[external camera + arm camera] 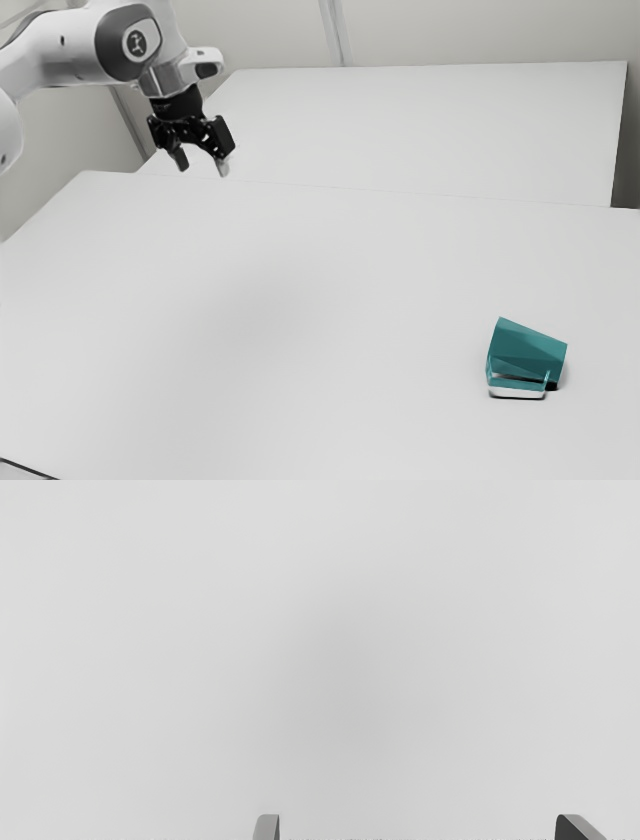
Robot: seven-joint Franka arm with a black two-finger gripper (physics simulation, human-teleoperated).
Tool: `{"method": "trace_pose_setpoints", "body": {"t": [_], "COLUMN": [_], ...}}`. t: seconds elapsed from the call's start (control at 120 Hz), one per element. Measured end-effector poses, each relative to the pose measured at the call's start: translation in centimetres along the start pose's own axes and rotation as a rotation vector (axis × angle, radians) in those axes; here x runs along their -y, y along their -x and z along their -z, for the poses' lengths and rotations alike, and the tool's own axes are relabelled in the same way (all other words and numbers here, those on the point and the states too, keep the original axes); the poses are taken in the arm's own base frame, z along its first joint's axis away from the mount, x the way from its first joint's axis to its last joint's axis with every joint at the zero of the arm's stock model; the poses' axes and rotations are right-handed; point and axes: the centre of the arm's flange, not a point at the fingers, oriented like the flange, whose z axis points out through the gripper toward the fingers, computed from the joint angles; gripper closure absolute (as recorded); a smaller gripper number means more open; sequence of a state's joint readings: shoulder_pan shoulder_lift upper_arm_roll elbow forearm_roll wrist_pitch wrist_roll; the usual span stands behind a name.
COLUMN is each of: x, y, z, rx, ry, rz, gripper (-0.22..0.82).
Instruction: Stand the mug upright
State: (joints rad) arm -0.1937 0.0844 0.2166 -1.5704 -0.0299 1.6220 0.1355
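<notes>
Teal mug is on its side on the white table, so it's not upright as you look at it now. You'll find it toward the exterior view's right, in the nearer part of the tabletop. Body slants, with the end at the exterior view's left looking a bit wider than the other. Can't tell you for sure which end is the mouth. What looks like the handle is on the side nearest the exterior camera, low down by the tabletop, with a white strip along its lower edge. Small dark patch by the mug's end at the exterior view's right; too small to call

Your gripper is open, fingers well apart, up at the exterior view's upper left. It's well apart from the mug and raised over the table, tips pointing down. The white-and-grey arm comes in from the exterior view's upper left

In the wrist view you get both fingertips at the edge, a wide gap between them, pale tabletop beyond. Soft grey shadow lies on that surface ahead of the fingers

Behind the table you've got another white surface, with a pale wall past it
</notes>
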Motion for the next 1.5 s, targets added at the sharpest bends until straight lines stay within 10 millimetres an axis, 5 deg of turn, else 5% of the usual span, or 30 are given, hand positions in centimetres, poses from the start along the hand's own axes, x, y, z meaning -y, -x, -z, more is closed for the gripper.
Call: {"method": "trace_pose_setpoints", "body": {"t": [0.2,0.4,0.683,0.858,1.5], "x": [0.6,-2.0,-6.9,-10.4,-23.8], "y": [1.0,1.4,1.4,-0.3,-0.6], "z": [0.7,-1.9,-9.7,-12.1,-21.0], "rx": [-0.012,-0.027,-0.087,-0.133,-0.14], "ry": [-0.004,0.048,0.172,0.237,0.399], "rz": [0.028,0.015,0.019,0.024,-0.02], "gripper": [0.0,0.0,0.0,0.0,0.0]}}
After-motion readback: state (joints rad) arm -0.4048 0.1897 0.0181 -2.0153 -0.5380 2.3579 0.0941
